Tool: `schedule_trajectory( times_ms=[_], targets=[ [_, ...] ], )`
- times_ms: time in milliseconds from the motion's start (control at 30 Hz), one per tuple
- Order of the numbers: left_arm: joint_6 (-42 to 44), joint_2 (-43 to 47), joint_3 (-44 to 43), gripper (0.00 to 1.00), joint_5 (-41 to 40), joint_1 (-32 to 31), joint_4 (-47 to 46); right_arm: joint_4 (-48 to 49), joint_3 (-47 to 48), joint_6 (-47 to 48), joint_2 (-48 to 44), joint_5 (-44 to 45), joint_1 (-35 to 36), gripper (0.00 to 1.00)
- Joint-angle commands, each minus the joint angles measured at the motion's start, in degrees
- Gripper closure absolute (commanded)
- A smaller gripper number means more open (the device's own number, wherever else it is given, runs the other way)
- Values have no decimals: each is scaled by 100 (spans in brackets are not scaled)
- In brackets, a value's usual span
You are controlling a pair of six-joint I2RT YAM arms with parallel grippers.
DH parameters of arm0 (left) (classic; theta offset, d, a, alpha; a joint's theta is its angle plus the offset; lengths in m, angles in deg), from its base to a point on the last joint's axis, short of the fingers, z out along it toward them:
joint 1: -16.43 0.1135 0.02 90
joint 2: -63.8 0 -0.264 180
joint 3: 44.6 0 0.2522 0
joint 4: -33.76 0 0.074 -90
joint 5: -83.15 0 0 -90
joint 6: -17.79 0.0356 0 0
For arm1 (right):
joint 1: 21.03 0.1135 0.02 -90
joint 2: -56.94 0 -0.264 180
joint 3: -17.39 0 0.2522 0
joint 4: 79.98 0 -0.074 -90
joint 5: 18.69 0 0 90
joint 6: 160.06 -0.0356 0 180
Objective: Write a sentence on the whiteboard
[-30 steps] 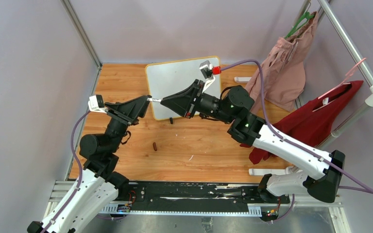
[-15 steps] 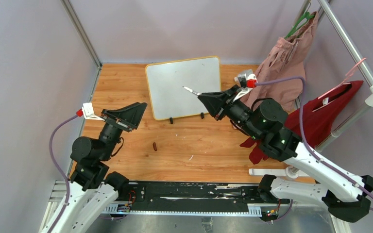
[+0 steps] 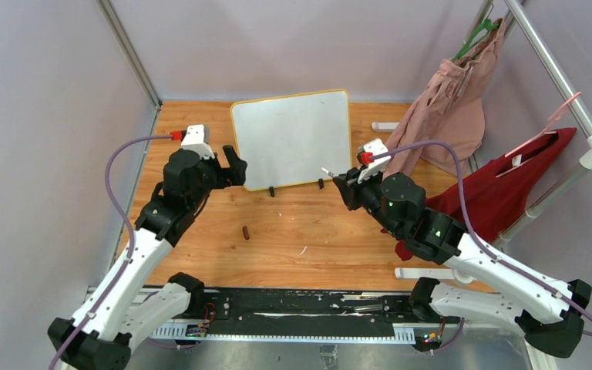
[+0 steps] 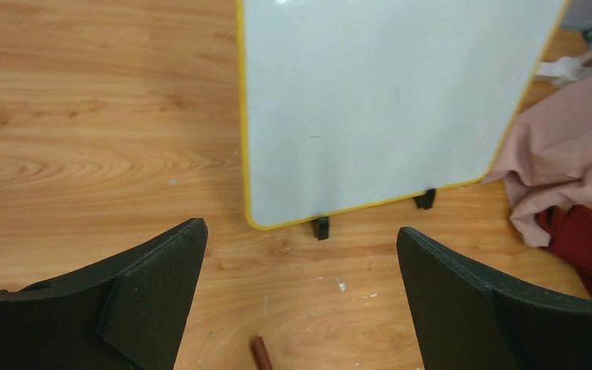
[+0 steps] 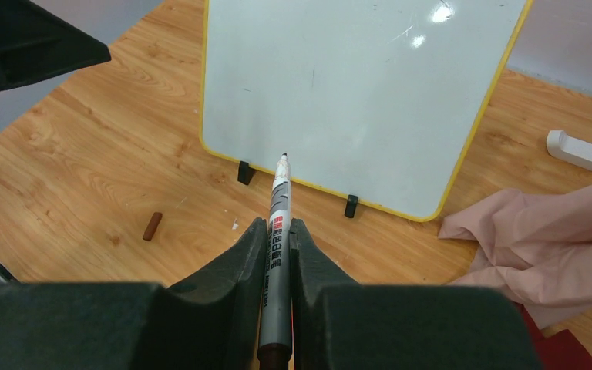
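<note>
The whiteboard (image 3: 291,139) stands tilted at the back of the wooden table; its surface is blank, with no sentence on it. It also shows in the left wrist view (image 4: 385,108) and the right wrist view (image 5: 354,92). My right gripper (image 3: 341,185) is shut on a silver marker (image 5: 277,231), whose uncapped tip points at the board's lower edge, just short of it. My left gripper (image 3: 231,166) hovers open and empty by the board's lower left corner; its jaws (image 4: 301,231) stand wide apart.
A brown marker cap (image 3: 246,231) lies on the table in front of the board and shows in the wrist views (image 4: 260,353) (image 5: 153,226). A pink garment (image 3: 455,92) and a red garment (image 3: 509,185) hang at the right. A white piece (image 3: 385,126) lies beside the board.
The grippers met tip to tip over the board's lower left, then parted. My right gripper drew back right with the marker. My left arm swung round towards the board, jaws open.
</note>
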Motion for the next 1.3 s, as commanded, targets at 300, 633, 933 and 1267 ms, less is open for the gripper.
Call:
schedule_trajectory(
  times_ms=[300,633,933,1267],
  targets=[
    [-627,-771,608,0,1753,1078,-974,133,-303,174,-176,-253,-15,100],
    [-553,-348,1358,0,1513,596,-1026,987,-641,98,168,225,-15,100],
    [-1505,-942,1791,19,551,-713,-1472,665,-580,-165,202,643,-15,100],
    [-1930,-2073,1697,40,-539,-1361,-1666,368,-771,-142,-279,843,-15,100]
  ],
)
